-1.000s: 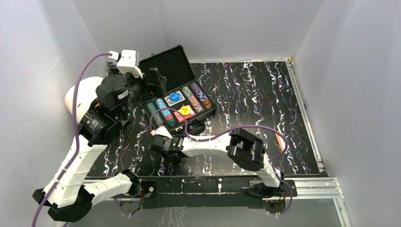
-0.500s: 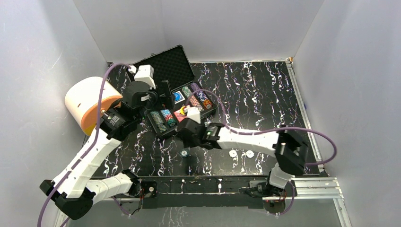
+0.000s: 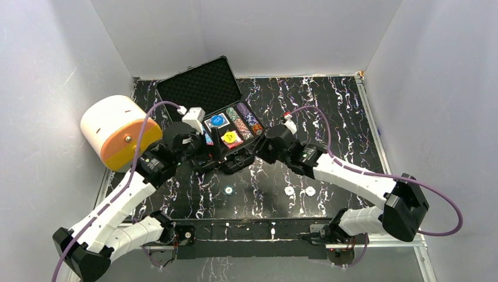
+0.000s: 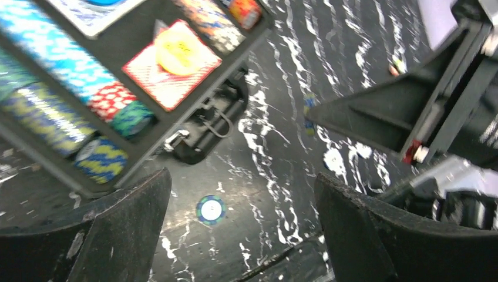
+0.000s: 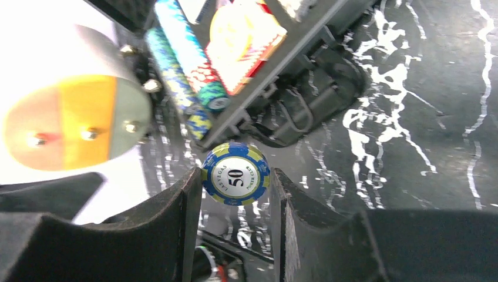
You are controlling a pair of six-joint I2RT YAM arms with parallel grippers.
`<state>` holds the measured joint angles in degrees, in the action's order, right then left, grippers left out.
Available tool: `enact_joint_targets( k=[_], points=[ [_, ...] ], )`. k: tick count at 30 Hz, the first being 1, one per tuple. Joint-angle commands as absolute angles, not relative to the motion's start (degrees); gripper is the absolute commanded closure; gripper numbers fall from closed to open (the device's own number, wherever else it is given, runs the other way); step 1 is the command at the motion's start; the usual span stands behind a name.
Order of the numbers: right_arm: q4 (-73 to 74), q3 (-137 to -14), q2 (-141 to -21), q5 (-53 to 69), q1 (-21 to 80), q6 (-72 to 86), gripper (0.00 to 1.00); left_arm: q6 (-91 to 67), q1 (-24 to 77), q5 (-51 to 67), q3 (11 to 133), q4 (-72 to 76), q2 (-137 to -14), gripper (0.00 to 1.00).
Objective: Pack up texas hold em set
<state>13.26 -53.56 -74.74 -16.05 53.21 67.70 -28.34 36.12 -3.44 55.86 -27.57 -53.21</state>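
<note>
The black hard case (image 3: 199,87) lies open at the back left, its foam tray (image 3: 265,134) holding rows of multicoloured chips (image 4: 59,70), a blue card deck (image 3: 218,121) and a yellow button (image 3: 229,136) on a red deck (image 4: 170,73). My right gripper (image 5: 235,183) is shut on a blue-and-yellow "50" chip (image 5: 235,174), held above the table just in front of the case handle (image 5: 305,97). My left gripper (image 4: 241,182) is open and empty, over the case's front edge, behind a loose blue-green chip (image 4: 211,210) on the table.
A big white-and-orange cylinder (image 3: 117,129) lies left of the case. Three loose chips lie on the marbled mat, one (image 3: 228,190) at the centre and two (image 3: 288,191), (image 3: 309,191) to its right. Both grippers (image 3: 210,154), (image 3: 249,154) crowd the case's front edge. White walls close in on the sides.
My left gripper has swung from beside the case lid to the case's front edge. My right gripper has moved from the table at lower left up and right to the case front.
</note>
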Motion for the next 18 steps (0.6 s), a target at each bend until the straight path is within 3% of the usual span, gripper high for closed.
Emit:
enact_joint_targets(
  k=[1,7,18],
  points=[
    [5.97,-54.21,-71.81,-12.63,51.33,76.16,0.62,-27.98,36.04,11.95,51.47,-13.97,-53.32,0.13],
    [5.22,-54.19,-71.15,-9.34,50.57,82.99,0.61,-31.51,36.14,17.94,46.4,-2.48,-56.64,0.32],
    [2.53,-55.15,-73.39,-4.98,50.23,86.83,0.61,-34.65,36.12,17.38,42.36,5.46,-56.67,0.48]
  ],
)
